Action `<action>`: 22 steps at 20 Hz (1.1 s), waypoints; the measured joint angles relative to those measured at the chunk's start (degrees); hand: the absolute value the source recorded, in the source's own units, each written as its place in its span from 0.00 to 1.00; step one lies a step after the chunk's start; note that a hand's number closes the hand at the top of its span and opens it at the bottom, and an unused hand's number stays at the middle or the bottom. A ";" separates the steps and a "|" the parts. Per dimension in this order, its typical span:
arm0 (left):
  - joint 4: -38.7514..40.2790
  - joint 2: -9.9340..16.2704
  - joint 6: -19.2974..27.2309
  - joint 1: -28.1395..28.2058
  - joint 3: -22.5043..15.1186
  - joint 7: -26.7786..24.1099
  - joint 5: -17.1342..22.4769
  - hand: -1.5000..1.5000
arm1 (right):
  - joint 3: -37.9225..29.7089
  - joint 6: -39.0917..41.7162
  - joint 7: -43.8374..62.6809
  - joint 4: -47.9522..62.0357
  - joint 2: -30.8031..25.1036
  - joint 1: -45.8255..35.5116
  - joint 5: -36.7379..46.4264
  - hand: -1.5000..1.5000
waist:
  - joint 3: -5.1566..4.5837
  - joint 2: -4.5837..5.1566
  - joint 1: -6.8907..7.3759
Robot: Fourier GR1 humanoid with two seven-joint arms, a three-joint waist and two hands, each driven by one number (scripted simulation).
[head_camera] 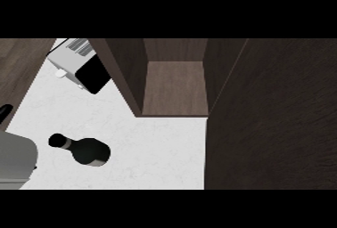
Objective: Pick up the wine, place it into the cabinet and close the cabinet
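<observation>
The wine bottle stands untouched on the white tabletop, near left of the open cabinet, whose bare shelf awaits it. Only a bit of the black left hand shows at the left edge; the left hand's state cannot be told, and the right hand is out of view.

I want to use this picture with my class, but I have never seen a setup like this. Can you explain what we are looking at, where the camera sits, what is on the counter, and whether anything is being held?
The camera sits at a humanoid robot's head, looking steeply down at a white counter. A dark wine bottle stands there, seen from above. Behind it is an open wooden cabinet with a bare shelf; the big dark panel at right looks like its door. A toaster sits at the back left. The grey shape at lower left is an object on the counter, with a bit of the robot's black left hand showing just above it in the picture. Nothing visible is being held.
</observation>
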 measured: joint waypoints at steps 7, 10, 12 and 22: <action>-0.01 1.58 2.17 -3.47 4.56 4.88 2.62 0.00 | 1.27 -1.30 1.22 -0.56 -0.38 -0.14 0.14 0.00 | -0.04 -0.27 0.18; -0.05 1.67 3.13 -4.46 6.25 6.47 3.39 0.00 | 1.87 -2.22 1.88 -0.70 -0.37 -0.86 0.28 0.00 | -0.06 -0.28 0.29; -0.03 2.00 3.64 -5.34 7.88 7.33 3.92 0.00 | 1.63 -2.50 1.77 -0.75 -0.50 -1.18 0.35 0.00 | -0.05 -0.30 0.28; 0.21 1.86 2.72 -6.65 13.94 8.69 6.10 0.00 | 1.57 -2.64 0.63 -1.05 -0.82 0.23 0.56 0.00 | -0.05 -0.11 -0.13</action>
